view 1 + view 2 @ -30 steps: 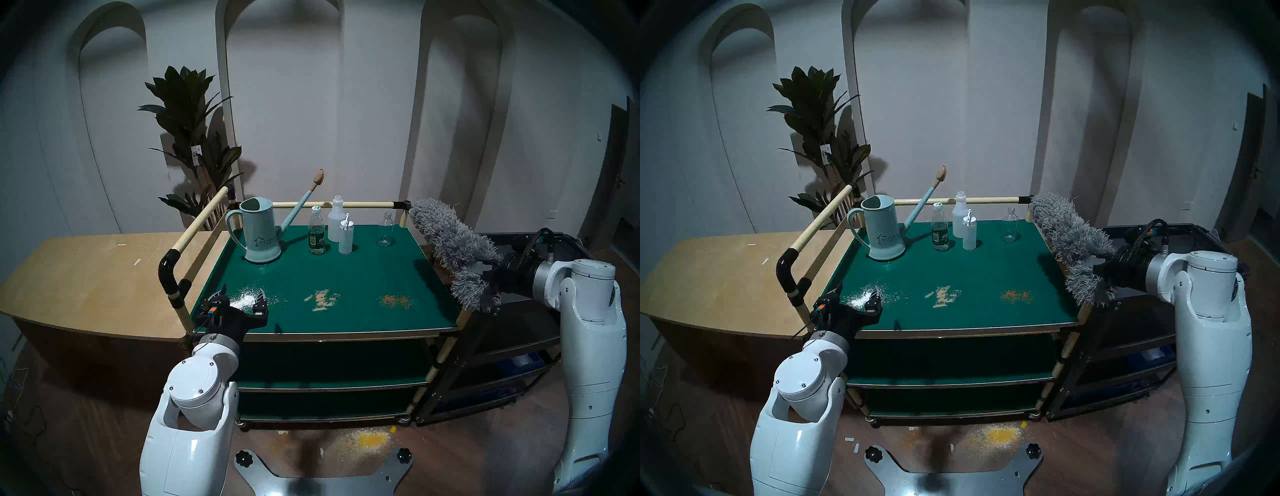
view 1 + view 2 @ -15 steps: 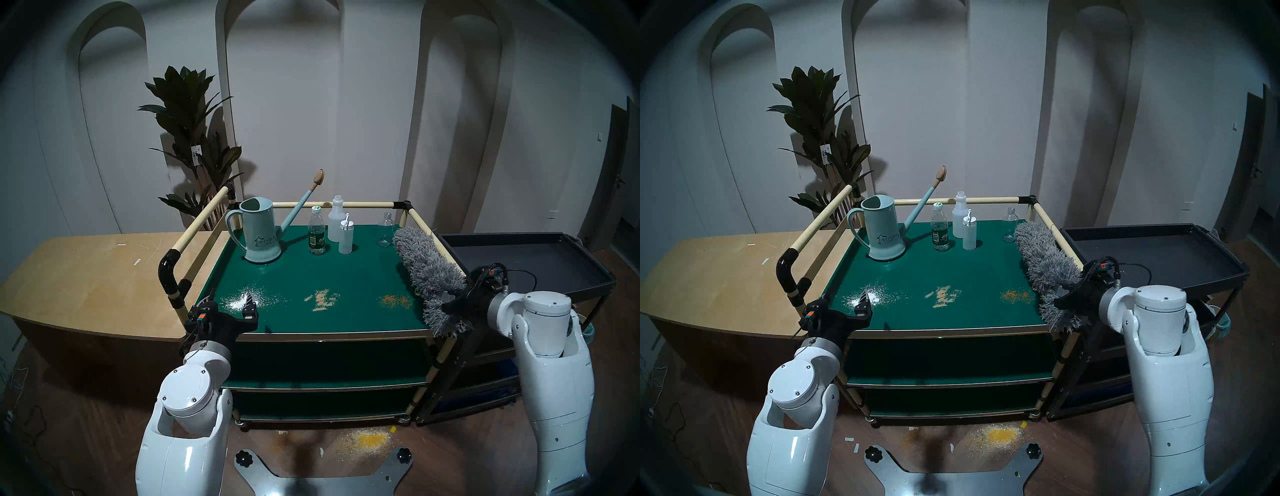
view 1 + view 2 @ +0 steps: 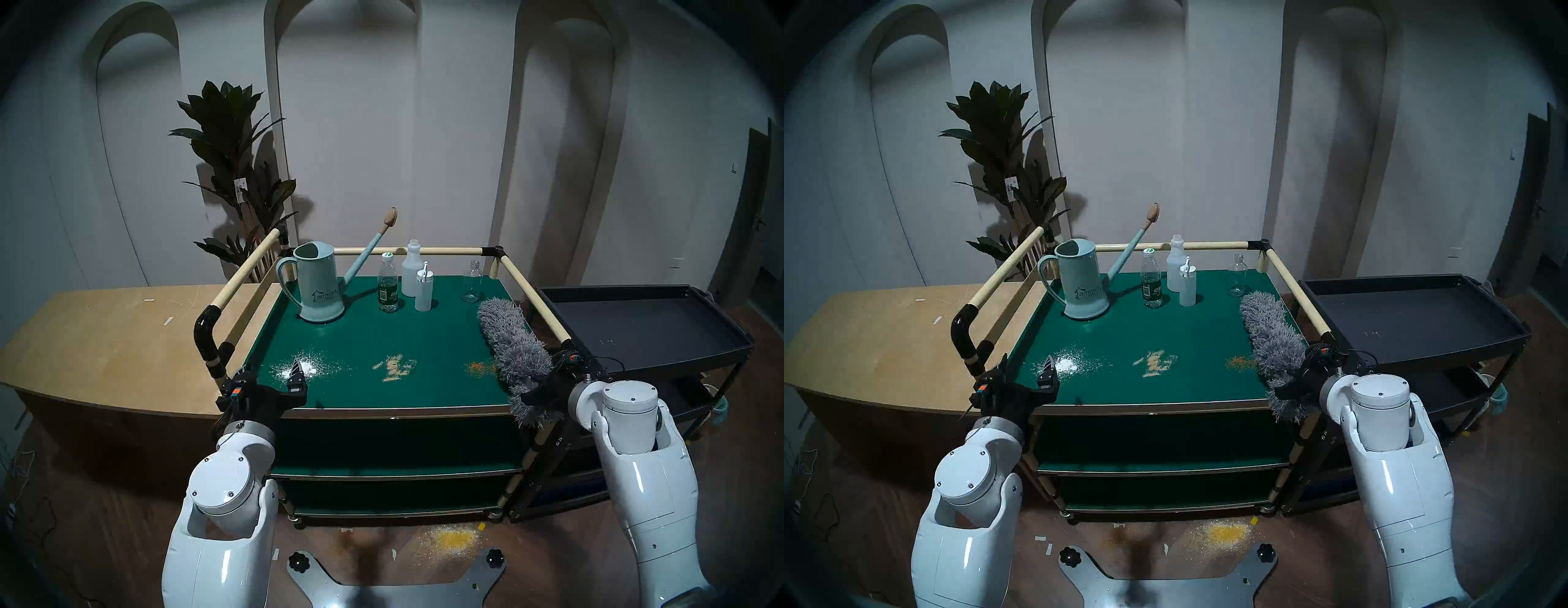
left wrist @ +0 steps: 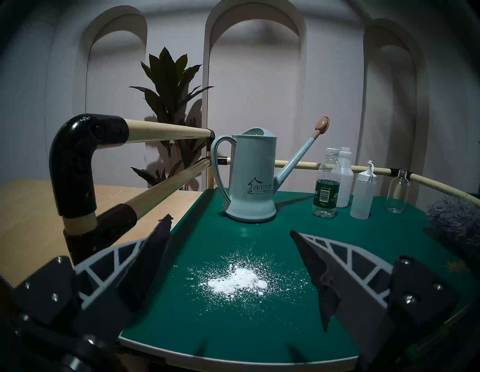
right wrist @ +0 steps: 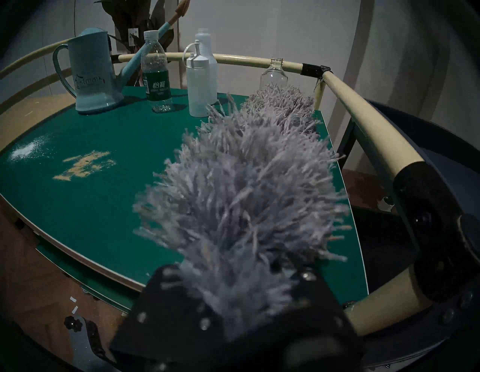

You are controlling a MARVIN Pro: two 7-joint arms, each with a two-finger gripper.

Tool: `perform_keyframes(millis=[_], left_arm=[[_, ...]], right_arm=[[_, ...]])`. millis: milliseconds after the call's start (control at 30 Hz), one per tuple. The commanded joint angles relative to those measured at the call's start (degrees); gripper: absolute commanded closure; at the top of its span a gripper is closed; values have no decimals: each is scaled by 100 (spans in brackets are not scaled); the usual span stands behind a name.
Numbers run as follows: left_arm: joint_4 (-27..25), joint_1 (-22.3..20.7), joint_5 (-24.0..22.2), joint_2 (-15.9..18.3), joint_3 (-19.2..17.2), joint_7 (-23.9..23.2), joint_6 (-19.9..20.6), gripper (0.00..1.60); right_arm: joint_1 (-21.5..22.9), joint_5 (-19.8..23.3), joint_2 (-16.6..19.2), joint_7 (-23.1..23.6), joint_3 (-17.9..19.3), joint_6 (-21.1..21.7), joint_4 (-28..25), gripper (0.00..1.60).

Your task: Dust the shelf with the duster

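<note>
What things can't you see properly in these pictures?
- The right gripper: right wrist view, its fingertips are buried in the duster strands.
- The orange crumbs: head view, the duster covers part of them.
- The lower boards of the shelf: head views, too dark to tell what is on them.
- The water bottle label: the small print is too small to read.
</note>
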Motion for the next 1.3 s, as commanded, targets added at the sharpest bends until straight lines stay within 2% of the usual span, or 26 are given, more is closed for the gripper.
perform_keyframes(millis=[0,300,467,533,767,900,1267], left_arm=[[-81,-114,27,25,30,-13,-14,0],[-24,-179,27,31,57,-6,73,0],[14,-207,35,38,84,-3,117,0],[16,-215,40,43,93,-3,136,0],[-4,-243,80,49,123,33,241,0],[-32,-231,127,8,109,129,273,0],[-134,-100,194,-53,99,361,300,0]], right_arm=[[372,-62,62,-86,32,-133,88,160],[583,-239,58,-238,-83,-133,539,160],[765,-284,50,-278,-167,45,834,160],[884,-260,-12,-310,-179,278,978,160],[1247,-288,-101,-344,-380,510,1601,160],[1336,-263,-133,-297,-493,512,1752,160],[1344,-247,-128,-103,-816,583,1734,160]])
